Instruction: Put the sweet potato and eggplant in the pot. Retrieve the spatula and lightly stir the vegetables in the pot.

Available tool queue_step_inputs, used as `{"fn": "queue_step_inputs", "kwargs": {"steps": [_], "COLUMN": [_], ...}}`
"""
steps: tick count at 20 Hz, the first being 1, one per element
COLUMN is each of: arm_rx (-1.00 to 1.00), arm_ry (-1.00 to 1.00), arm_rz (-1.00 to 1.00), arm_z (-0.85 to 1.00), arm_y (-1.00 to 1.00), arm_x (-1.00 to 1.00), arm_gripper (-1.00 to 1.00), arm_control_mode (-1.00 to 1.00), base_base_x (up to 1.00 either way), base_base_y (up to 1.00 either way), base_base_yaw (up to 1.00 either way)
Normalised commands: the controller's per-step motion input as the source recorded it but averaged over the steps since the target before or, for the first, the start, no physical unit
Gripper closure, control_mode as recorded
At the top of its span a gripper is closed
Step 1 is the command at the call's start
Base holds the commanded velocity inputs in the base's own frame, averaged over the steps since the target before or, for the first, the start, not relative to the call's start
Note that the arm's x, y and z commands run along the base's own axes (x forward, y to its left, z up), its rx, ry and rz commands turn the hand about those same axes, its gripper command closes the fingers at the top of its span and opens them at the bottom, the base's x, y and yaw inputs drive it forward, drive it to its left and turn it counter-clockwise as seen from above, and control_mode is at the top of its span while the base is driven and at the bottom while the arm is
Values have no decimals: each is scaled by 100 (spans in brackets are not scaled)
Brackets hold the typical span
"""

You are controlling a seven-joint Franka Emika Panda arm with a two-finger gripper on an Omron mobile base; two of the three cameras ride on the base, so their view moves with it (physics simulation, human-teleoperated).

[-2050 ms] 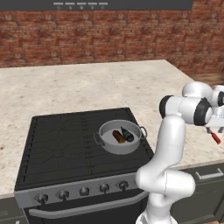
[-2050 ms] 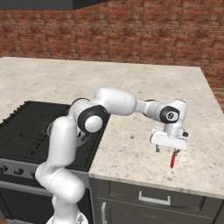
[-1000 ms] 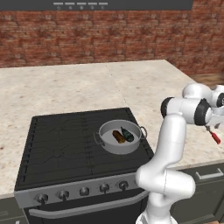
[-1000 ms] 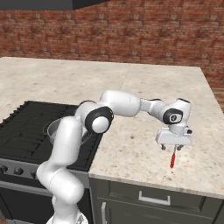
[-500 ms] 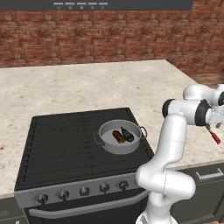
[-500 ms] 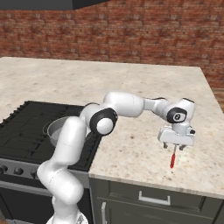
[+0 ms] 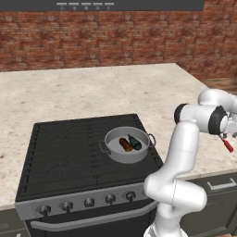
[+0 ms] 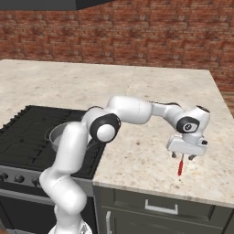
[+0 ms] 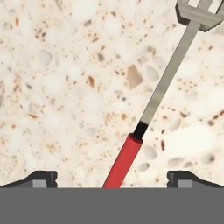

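Observation:
The grey pot [image 7: 112, 137] stands on the stove's right side, with the orange-brown sweet potato [image 7: 124, 144] and the dark eggplant [image 7: 135, 142] lying side by side in it. Over on the counter to the right lies the spatula [image 8: 181, 167], with its red handle [image 9: 125, 162] and thin metal shaft running up to the slotted blade [image 9: 196, 12]. My gripper [image 8: 183, 156] hangs open just above it, pointing down, one fingertip on each side of the red handle and neither touching it. In the right base view my arm hides most of the pot [image 8: 55, 134].
The black stove [image 7: 65, 152] fills the counter's left part. Speckled beige counter [image 8: 151, 105] runs to a brick wall behind. The counter's front edge [image 8: 183, 196] lies close below the spatula and its right end is near the hand.
The hand has drifted slightly right and down over the spatula. The jaws stayed open; the spatula and the pot's contents have not moved.

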Motion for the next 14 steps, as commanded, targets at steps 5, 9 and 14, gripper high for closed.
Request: {"fn": "queue_step_inputs", "kwargs": {"steps": [5, 9, 14], "arm_rx": [0, -6, -7], "arm_ry": [-17, -1, 0], "arm_rz": [0, 0, 0], "arm_z": [0, -2, -3], "arm_y": [3, 6, 0], "arm_x": [-40, 18, 27], "arm_gripper": [-100, -100, -100], "arm_control_mode": [-100, -100, -100], "base_base_x": [0, 0, 0], "base_base_y": [0, 0, 0], "base_base_yaw": [0, 0, 0]}}
